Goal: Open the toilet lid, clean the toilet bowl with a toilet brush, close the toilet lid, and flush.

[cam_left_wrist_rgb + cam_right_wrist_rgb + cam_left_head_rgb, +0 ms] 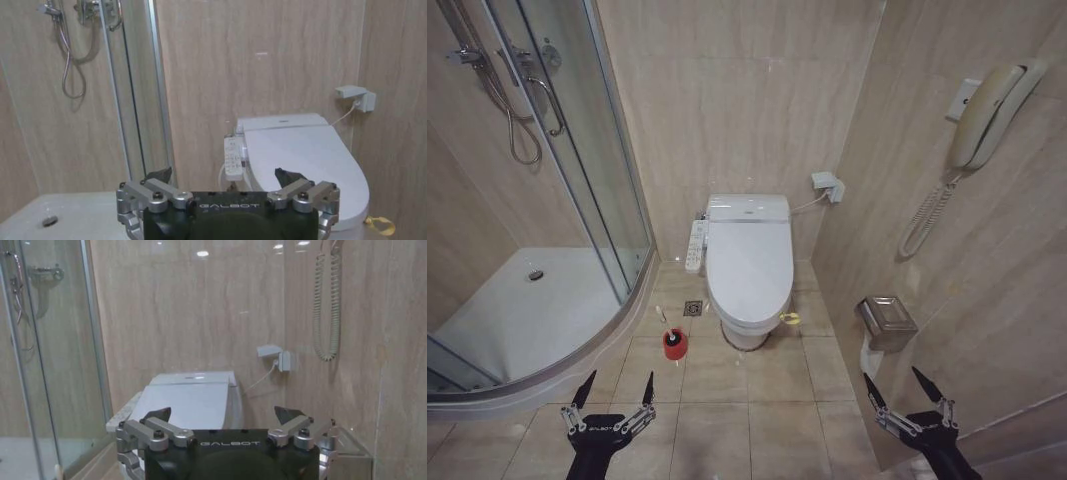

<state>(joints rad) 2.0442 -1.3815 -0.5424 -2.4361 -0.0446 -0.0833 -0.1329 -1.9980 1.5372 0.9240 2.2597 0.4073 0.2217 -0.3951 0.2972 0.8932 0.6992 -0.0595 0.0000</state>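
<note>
The toilet lid (749, 262) lies shut and flat over the toilet bowl (747, 333) against the back wall, with a white button panel (695, 246) on its left side and a green-yellow strap (790, 318) at its front right edge. The lid (307, 155) (193, 405) also faces both wrist cameras. The toilet brush (664, 318) stands in its red holder (675, 344) on the floor, left of the bowl's front. My left gripper (614, 388) is held open and level, well above the floor. My right gripper (895, 385) is open at the lower right, by the wall.
A curved glass shower enclosure (577, 200) with a raised white tray (517, 320) fills the left. A floor drain (693, 308) sits beside the toilet. On the right wall are a metal paper holder (885, 322), a corded phone (982, 115) and a socket (827, 186).
</note>
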